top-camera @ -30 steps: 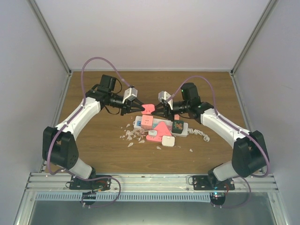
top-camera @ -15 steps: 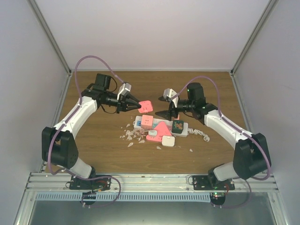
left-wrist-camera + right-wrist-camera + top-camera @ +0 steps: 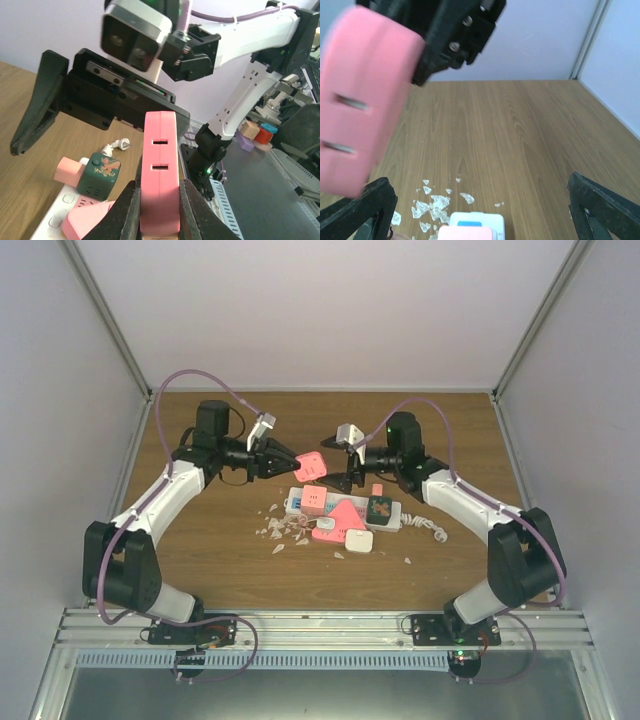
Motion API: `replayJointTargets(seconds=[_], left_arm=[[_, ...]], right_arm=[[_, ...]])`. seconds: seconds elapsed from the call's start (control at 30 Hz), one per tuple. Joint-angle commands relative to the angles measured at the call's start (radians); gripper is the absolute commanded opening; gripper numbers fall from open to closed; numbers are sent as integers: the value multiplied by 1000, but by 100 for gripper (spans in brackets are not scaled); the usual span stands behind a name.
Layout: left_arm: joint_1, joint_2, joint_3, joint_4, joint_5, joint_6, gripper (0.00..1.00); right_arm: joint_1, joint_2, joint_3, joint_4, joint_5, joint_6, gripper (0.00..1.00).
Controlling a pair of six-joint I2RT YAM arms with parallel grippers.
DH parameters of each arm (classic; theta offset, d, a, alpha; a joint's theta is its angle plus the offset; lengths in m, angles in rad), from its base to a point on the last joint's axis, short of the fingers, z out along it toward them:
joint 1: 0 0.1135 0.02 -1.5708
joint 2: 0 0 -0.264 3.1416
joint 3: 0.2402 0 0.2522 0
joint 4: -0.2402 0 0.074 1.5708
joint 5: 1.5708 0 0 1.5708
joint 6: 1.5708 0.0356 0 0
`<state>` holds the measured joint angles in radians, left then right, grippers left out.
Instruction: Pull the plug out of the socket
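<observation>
A pink plug (image 3: 311, 466) hangs in the air above the table, with my left gripper (image 3: 290, 461) shut on its flat sides. In the left wrist view the pink plug (image 3: 160, 170) shows two slots between the black fingers (image 3: 125, 212). My right gripper (image 3: 337, 466) stands wide open just right of it and holds nothing. The socket (image 3: 296, 502), a long white power strip, lies below. It carries a pink cube plug (image 3: 314, 499), a pink triangular plug (image 3: 341, 519) and a dark green cube (image 3: 380, 508). The right wrist view shows the socket's end (image 3: 475, 221) under my open right gripper (image 3: 480, 202).
White chips (image 3: 281, 528) lie scattered on the wooden table left of the strip. A small white square block (image 3: 359, 540) sits at its front. The strip's short white cord (image 3: 432, 526) curls to the right. Grey walls enclose the table on three sides.
My right gripper has opened and let go of the pink plug. My left gripper has kept it and drawn it slightly left and back.
</observation>
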<state>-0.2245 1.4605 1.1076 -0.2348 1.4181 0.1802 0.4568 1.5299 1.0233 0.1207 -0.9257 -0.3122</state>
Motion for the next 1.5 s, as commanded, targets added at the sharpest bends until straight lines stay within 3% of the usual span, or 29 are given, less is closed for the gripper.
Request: replayJointTargets(seconds=[0.0,0.27,0.67,0.8,1.03,1.27,1.47], left_arm=[[-7,33,-3,169,2,-146,0],[-9,77,-35,291,-14,-241,0],[-38,11,-24,39,-3,31,0],[-63,3,-4,-93,-24,172,0],[-93,-2,9,-156,-48,249,0],[-86,23,16,-82,-54,156,0],[-79,50,33,-56,-53,121,0]], right_arm=[[22,-30,-3,78,-51,23,95],[33,-60,-15,87,-22,58,93],[3,-36,31,55,53,92,83],[-2,-26,60,30,52,96,82],[-19,-9,89,-11,85,78,83],[4,-44,129,-199,-104,-74,95],[39,-40,102,-261,-73,-127,96]])
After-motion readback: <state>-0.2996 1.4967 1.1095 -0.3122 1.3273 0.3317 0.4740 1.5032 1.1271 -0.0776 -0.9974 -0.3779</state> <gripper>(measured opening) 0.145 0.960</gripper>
